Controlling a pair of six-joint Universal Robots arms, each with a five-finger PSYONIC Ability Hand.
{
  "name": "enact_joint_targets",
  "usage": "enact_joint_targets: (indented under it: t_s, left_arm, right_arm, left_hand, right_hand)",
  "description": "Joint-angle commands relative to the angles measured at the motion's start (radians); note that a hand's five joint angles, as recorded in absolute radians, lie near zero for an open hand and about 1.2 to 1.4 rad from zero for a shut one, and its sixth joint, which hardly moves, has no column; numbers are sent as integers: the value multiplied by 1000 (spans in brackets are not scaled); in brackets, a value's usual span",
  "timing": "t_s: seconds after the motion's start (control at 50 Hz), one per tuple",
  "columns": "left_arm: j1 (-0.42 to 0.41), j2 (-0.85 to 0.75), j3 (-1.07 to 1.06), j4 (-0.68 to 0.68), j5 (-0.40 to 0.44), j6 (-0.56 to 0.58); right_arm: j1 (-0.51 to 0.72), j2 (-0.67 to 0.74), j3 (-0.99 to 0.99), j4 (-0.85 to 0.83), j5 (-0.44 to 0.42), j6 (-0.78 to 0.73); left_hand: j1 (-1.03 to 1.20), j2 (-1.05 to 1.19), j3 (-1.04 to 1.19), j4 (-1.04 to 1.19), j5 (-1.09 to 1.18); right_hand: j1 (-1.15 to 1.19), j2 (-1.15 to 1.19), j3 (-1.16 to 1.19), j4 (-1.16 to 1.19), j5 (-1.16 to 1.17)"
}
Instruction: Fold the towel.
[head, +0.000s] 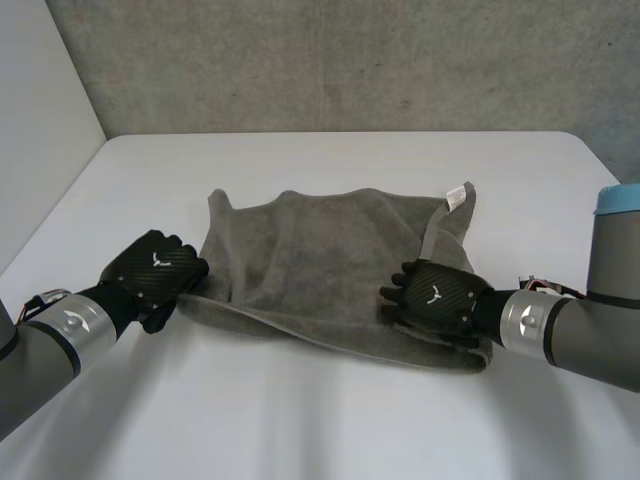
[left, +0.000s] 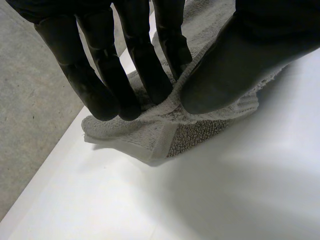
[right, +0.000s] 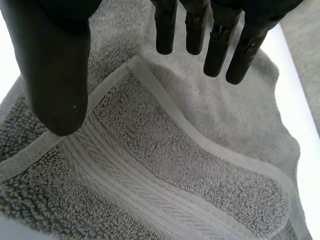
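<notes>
left robot hand (head: 152, 275): fingers and thumb pinch the towel's near left corner
towel (head: 320, 260): grey, rumpled, lying mid tabletop (head: 320, 420), near edge doubled over
tag (head: 455, 196): white, at the towel's far right corner
right robot hand (head: 437, 297): fingers straight, thumb wide apart, grasping nothing, over the towel's near right corner

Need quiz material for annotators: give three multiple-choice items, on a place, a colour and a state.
1. Where is the left robot hand? A near left corner of the towel; B its far edge; C its right edge.
2. Colour of the towel? A blue; B grey; C red.
3. Fingers of the right robot hand? A fisted; B round a cup; C straight, open.
Key: 1A, fingers and thumb pinch that corner; 2B, grey pile; 3C, straight fingers over the towel.
</notes>
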Motion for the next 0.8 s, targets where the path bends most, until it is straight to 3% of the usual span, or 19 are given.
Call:
enact_joint_targets:
  t_s: [0.02, 0.18, 0.24, 0.36, 0.5, 0.8]
  left_arm:
    - [1, 0, 0, 0, 0, 0]
    - [1, -6, 0, 2, 0, 0]
    - [1, -6, 2, 2, 0, 0]
    - [1, -6, 2, 2, 0, 0]
    - [1, -6, 5, 2, 0, 0]
    - [5, -6, 5, 2, 0, 0]
  right_arm:
    - [23, 14, -12, -21, 56, 0]
    - [25, 33, -17, -26, 62, 2]
    - [23, 34, -17, -39, 63, 17]
    - [22, 34, -12, -55, 66, 22]
    - [14, 34, -12, -55, 66, 66]
    - [11, 39, 0, -55, 66, 77]
  left_hand:
    - [-39, -110, -149, -130, -248]
    - [-39, -110, -149, -130, -248]
    - [-39, -110, -149, -130, -248]
    - [-39, -110, -149, -130, -248]
    - [-39, -110, -149, -130, -248]
    - [-39, -110, -149, -130, -248]
  right_hand:
    - [52, 71, 58, 57, 37]
    - [305, 324, 311, 309, 290]
    - [527, 546, 533, 531, 512]
    - [572, 591, 578, 576, 557]
    - [859, 878, 865, 863, 844]
    - [1079, 1098, 1085, 1083, 1064]
